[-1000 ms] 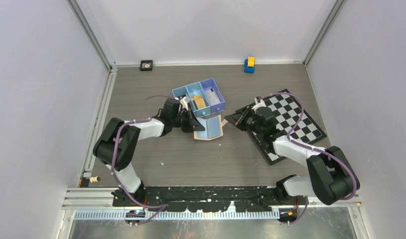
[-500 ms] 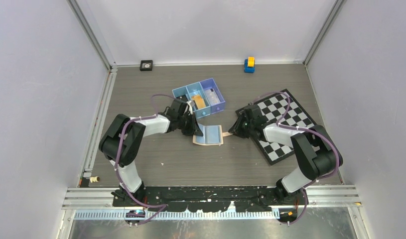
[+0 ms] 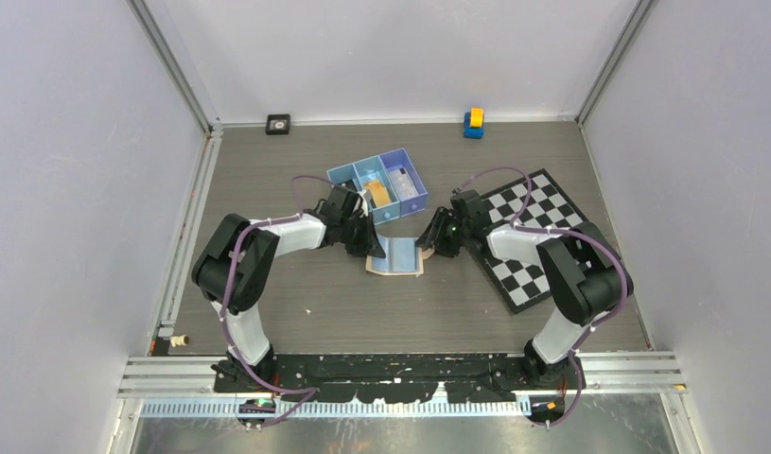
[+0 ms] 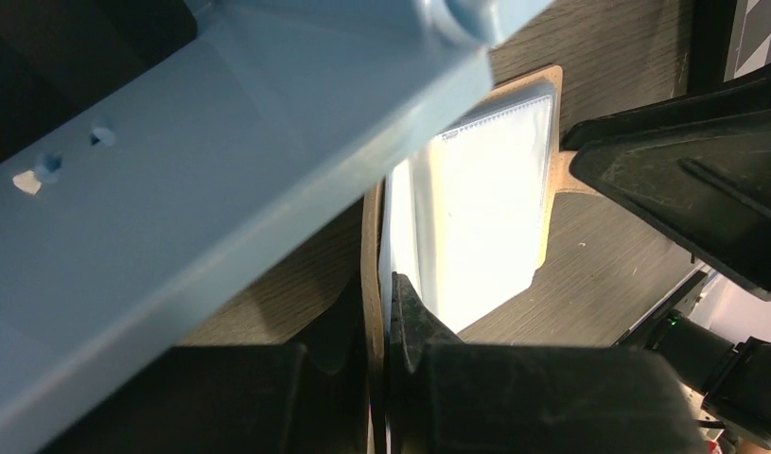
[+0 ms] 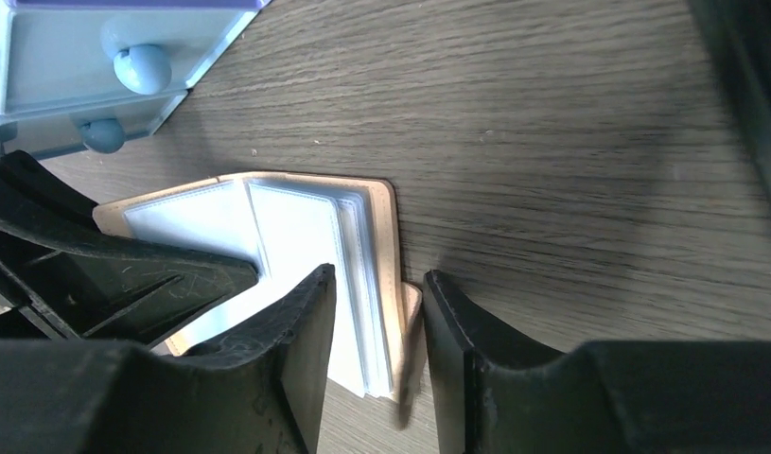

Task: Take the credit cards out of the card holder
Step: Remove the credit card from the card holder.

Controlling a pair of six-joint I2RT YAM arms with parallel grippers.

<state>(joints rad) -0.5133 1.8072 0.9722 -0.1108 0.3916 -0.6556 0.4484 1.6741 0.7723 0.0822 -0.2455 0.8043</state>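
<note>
The tan card holder (image 3: 398, 255) lies open on the table just in front of the blue tray (image 3: 348, 177). Its pale plastic sleeves (image 5: 296, 227) are fanned upward. My left gripper (image 3: 370, 248) is shut on the holder's left cover edge (image 4: 372, 236). My right gripper (image 3: 427, 248) is open and straddles the right edge. The sleeve stack and the snap tab (image 5: 411, 303) sit between its fingertips (image 5: 378, 276) without being pinched. No credit cards show in the sleeves. An orange-tan flat piece (image 3: 378, 193) and a pale one (image 3: 407, 184) stand in the tray and look like cards.
The tray's wall (image 4: 220, 142) is close above my left fingers, and its knobs (image 5: 140, 66) are near the right wrist. A chessboard (image 3: 542, 236) lies under the right arm. A blue-and-yellow toy (image 3: 473, 122) and a small black square (image 3: 278, 123) sit at the back wall.
My right gripper has come down at the holder's right edge, and its jaws have opened. The holder has come down from a raised position to lie flatter. The left grip is unchanged.
</note>
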